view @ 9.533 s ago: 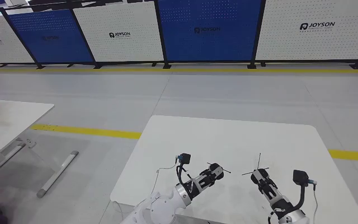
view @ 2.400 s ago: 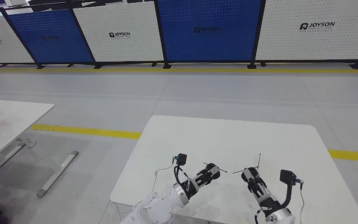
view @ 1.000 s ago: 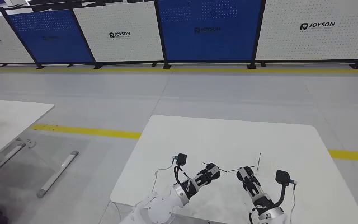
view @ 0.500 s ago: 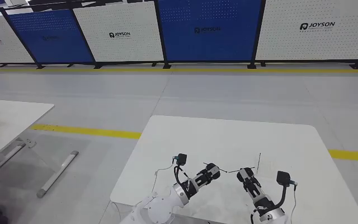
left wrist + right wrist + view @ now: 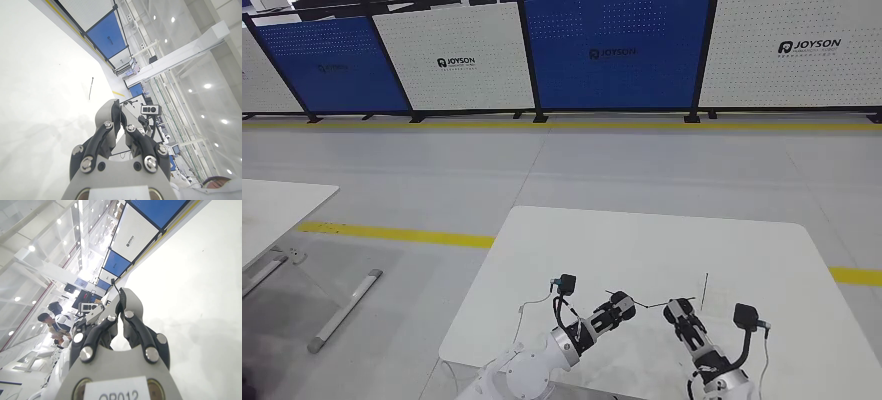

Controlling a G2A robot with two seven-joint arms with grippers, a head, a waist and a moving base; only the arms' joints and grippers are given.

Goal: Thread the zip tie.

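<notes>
My left gripper (image 5: 626, 302) is over the table's near part, shut on a thin black zip tie (image 5: 640, 303) that sticks out both sides of its fingers (image 5: 105, 113). Just to its right, my right gripper (image 5: 674, 308) is shut on a second black zip tie (image 5: 688, 299). That tie's head (image 5: 112, 280) pokes out past the right gripper's fingertips (image 5: 122, 294). The free ends of the two ties nearly meet between the grippers; whether they touch is too fine to tell. The left gripper (image 5: 94, 311) shows close behind the right one.
A third black zip tie (image 5: 705, 285) lies loose on the white table (image 5: 642, 240), just beyond the right gripper, also visible from the left wrist (image 5: 91, 88). The table's near edge runs right below both arms. Behind the table is open floor and fence panels.
My right gripper has moved left with its zip tie, closing the gap to the left gripper. The left arm has drawn back slightly, then stayed put. The loose tie has not moved.
</notes>
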